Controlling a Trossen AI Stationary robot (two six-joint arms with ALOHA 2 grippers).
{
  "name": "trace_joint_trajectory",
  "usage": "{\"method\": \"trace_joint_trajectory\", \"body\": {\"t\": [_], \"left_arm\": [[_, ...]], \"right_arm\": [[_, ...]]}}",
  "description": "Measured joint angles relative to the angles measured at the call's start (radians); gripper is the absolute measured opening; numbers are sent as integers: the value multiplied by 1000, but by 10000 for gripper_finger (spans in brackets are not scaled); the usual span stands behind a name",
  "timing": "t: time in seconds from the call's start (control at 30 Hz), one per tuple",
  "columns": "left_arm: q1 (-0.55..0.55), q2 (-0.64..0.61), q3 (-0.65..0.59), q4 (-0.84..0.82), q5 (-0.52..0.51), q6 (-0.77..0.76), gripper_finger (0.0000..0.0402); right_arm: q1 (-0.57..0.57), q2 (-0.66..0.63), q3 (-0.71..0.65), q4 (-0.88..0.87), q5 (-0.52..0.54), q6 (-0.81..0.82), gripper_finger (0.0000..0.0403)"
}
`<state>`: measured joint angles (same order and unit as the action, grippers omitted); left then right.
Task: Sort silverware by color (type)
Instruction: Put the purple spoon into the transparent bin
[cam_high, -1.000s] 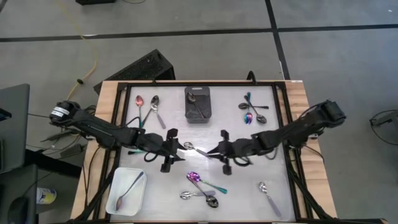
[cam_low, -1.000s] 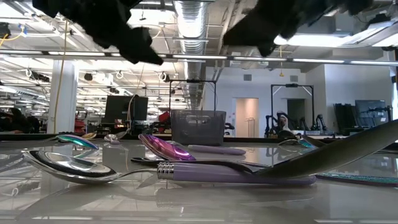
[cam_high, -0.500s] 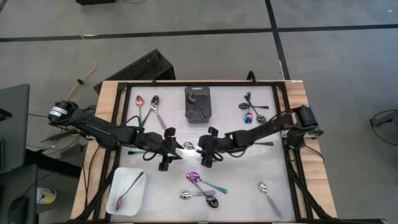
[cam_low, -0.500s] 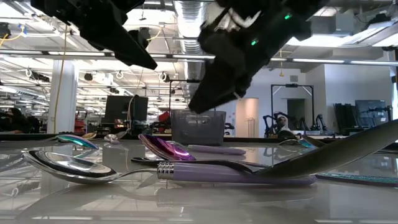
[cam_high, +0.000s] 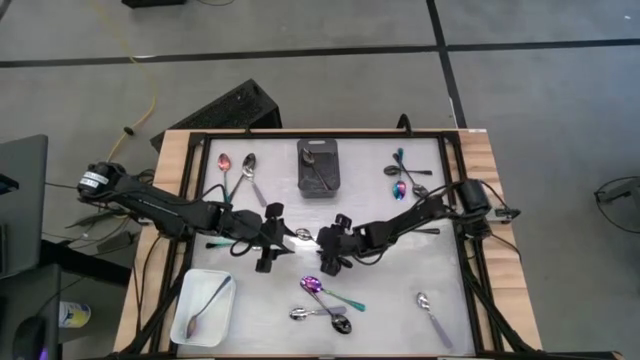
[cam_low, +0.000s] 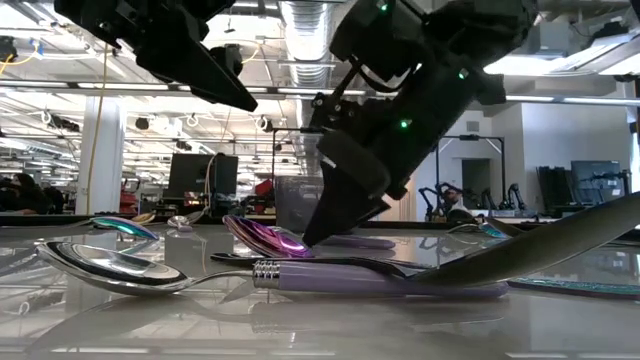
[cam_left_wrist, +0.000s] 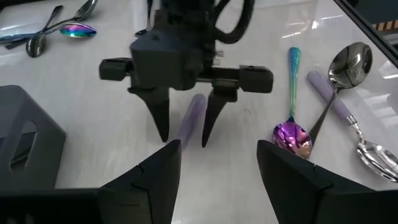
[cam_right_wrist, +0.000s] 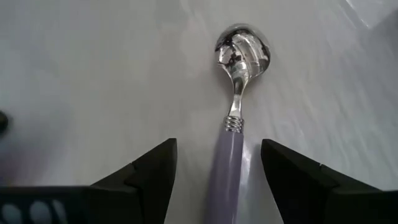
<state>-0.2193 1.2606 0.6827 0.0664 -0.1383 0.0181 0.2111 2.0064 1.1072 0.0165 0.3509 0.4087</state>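
Lying flat near the table's middle, the lilac-handled silver spoon (cam_right_wrist: 239, 106) runs lengthwise between the right gripper (cam_high: 326, 243)'s spread fingers (cam_right_wrist: 149, 171) — its handle in the gap, its bowl pointing ahead toward the left gripper (cam_high: 277, 241). Those fingers stand wide, one each side of the handle, pinching nothing. The left gripper, also parted and empty, hovers just beside. The black bin (cam_high: 319, 172) sits well apart; bare table (cam_high: 390, 270) lies around.
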Motion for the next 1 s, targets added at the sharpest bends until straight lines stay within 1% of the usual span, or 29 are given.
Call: {"method": "trace_joint_trajectory", "body": {"t": [0.13,0.23,0.33,0.47,0.5,0.6,0.77,0.87,0.93,1.0], "left_arm": [[10,0,0,-2,1,0,196],[17,0,0,-6,1,-1,196],[18,0,0,-6,0,-2,196],[18,-2,0,-12,11,0,196],[18,-10,0,-25,23,0,196],[18,-40,1,-60,40,-2,196],[18,-116,0,-139,35,-39,196],[18,-144,-14,-117,28,-45,196],[18,-162,-55,-77,27,-59,196],[20,-182,-116,-3,21,-68,196]], "right_arm": [[10,7,1,-16,45,14,253],[23,9,1,-32,92,13,225],[36,7,1,-52,122,5,173],[37,8,1,-62,104,4,82],[36,7,1,-64,96,3,67],[35,6,1,-65,97,2,66],[33,-17,-2,-90,98,-2,66],[29,-44,-6,-129,103,-14,66],[28,-70,-2,-155,137,-17,33],[32,-94,-5,-193,170,-24,19]]}}
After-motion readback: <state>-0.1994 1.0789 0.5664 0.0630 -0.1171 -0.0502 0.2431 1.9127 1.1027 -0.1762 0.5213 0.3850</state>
